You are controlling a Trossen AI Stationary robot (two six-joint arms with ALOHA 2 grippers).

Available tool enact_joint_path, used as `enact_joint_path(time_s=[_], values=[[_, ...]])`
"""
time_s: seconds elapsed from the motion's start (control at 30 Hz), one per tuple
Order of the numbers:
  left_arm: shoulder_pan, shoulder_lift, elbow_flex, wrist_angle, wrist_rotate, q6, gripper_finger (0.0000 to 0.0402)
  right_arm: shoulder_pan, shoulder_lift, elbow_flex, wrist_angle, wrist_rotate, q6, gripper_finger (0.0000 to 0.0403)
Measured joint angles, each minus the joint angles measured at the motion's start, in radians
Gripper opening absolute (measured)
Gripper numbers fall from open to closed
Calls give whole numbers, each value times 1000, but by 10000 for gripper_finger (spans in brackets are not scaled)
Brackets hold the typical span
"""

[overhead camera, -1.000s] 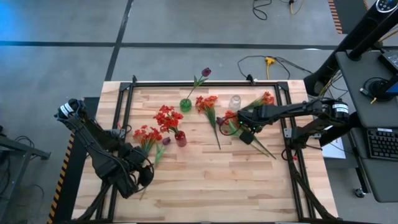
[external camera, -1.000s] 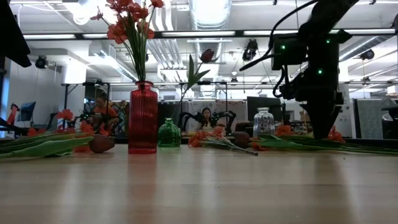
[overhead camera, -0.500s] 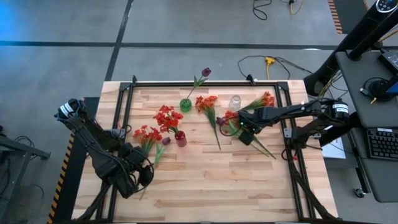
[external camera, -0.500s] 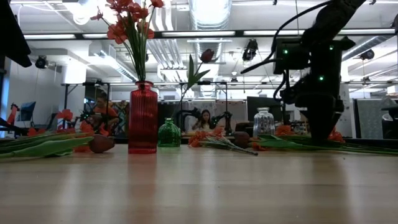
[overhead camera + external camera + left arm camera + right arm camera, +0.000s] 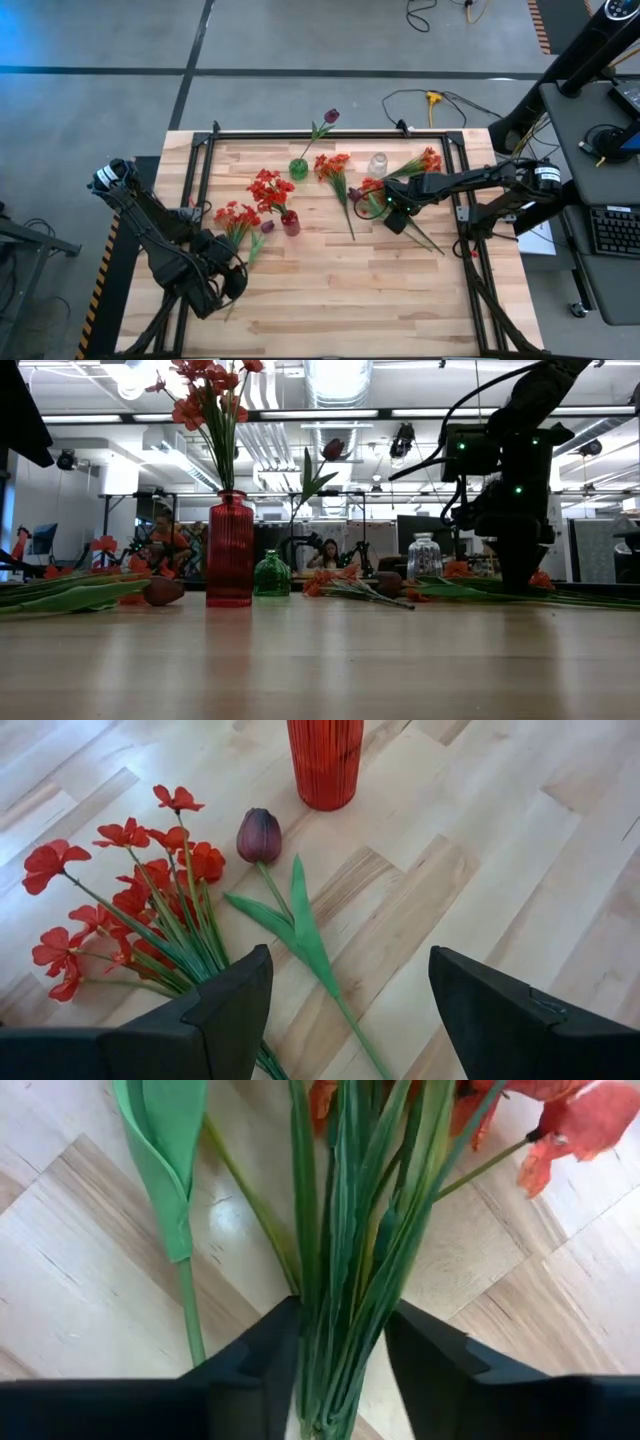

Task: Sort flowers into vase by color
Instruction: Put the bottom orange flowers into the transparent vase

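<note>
My right gripper (image 5: pixel 386 208) is down on a bunch of orange-red flowers (image 5: pixel 371 186) that lies flat on the table, its stems (image 5: pixel 425 238) running toward the near right. A purple tulip's leaf (image 5: pixel 165 1160) lies beside the bunch. The red vase (image 5: pixel 290 222) holds red flowers (image 5: pixel 268 188), and the green vase (image 5: pixel 298 168) holds a purple tulip (image 5: pixel 331 116). A clear vase (image 5: pixel 378 163) stands between them and the right arm. My left gripper (image 5: pixel 350 1020) hangs open at the near left, above a red bunch (image 5: pixel 130 890) and a purple tulip (image 5: pixel 259 833). My right gripper pinches the bunch's green stems and leaves (image 5: pixel 340 1350) between its two fingers (image 5: pixel 255 1370), a short way below the blooms. The fingers come from above and lie across the stems. The bunch still lies on the table.
Another orange-red bunch (image 5: pixel 333 165) lies in the middle of the table and one more (image 5: pixel 428 158) at the far right. A black frame (image 5: pixel 330 133) runs round the table's far and side edges. Bare wood lies toward the near edge (image 5: pixel 330 300).
My right gripper has sunk a little onto the orange-red bunch at the right. The flowers and vases lie as before.
</note>
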Motion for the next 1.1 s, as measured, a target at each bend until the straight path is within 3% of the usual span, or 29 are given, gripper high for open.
enact_joint_path(time_s=[0.4,1.1], values=[[0,0,0,-1,-3,4,251,0,0,0,-5,0,6,33],[0,0,-1,-2,-3,4,251,0,-125,89,-185,29,47,29]])
